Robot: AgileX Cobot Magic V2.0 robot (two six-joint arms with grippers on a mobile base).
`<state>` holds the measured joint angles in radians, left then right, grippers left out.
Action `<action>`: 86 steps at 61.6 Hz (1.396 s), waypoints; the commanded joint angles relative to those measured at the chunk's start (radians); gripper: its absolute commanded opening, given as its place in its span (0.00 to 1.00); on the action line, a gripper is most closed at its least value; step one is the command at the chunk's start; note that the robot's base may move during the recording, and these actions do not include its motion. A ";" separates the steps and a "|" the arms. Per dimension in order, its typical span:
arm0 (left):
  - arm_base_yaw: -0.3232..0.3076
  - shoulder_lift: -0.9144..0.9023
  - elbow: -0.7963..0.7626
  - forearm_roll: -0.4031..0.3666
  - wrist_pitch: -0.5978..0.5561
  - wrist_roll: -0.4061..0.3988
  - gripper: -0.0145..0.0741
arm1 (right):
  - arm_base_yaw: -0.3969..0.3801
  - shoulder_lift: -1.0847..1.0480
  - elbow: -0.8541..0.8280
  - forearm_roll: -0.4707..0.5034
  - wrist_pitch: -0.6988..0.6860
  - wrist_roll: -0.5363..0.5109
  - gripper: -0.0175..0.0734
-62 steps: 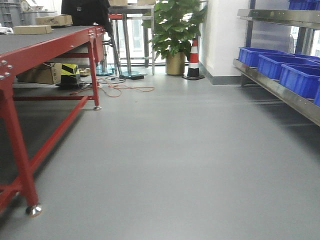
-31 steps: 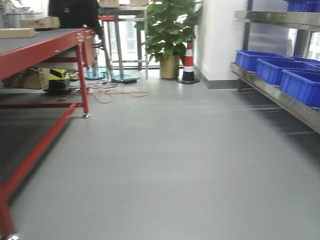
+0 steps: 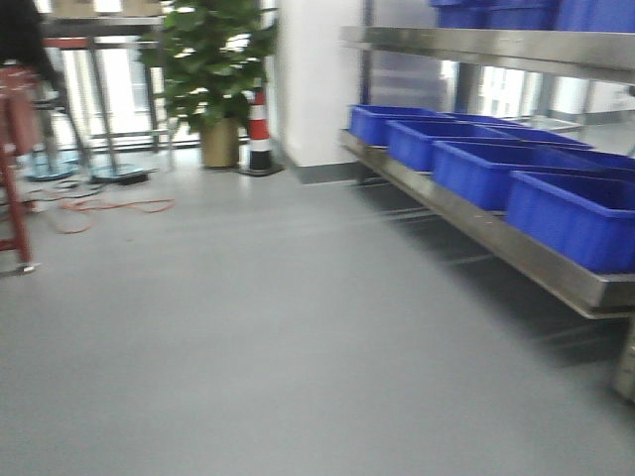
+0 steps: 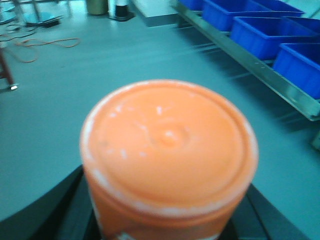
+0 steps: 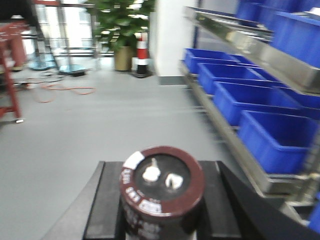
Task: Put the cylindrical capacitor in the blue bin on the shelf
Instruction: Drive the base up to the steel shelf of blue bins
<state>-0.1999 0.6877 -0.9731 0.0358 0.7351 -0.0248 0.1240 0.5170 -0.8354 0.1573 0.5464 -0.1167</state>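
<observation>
Cylindrical capacitor (image 5: 162, 185) clamped in right hand (image 5: 162, 217), orange jar (image 4: 167, 150) in left hand (image 4: 167, 227), shelf (image 3: 476, 45) flanking grey floor (image 3: 248, 327).

Bins (image 3: 476, 169) in a row on shelf (image 3: 516, 250) at right, plant (image 3: 213, 59) beside cone (image 3: 260, 129) behind

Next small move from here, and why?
Probably turn the base right to face the shelf. The capacitor already sits gripped in the right hand, but the blue bins lie off to the right across the floor, likely beyond reach. The left hand holds an orange container.
</observation>
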 commanded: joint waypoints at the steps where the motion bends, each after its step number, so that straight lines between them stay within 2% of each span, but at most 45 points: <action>1: -0.007 -0.003 -0.006 -0.002 -0.024 -0.005 0.04 | 0.002 -0.003 -0.008 -0.008 -0.022 -0.005 0.01; 86: -0.007 -0.003 -0.006 -0.002 -0.024 -0.005 0.04 | 0.002 -0.003 -0.008 -0.008 -0.024 -0.005 0.01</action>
<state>-0.1999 0.6877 -0.9731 0.0358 0.7351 -0.0248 0.1240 0.5170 -0.8354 0.1573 0.5464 -0.1167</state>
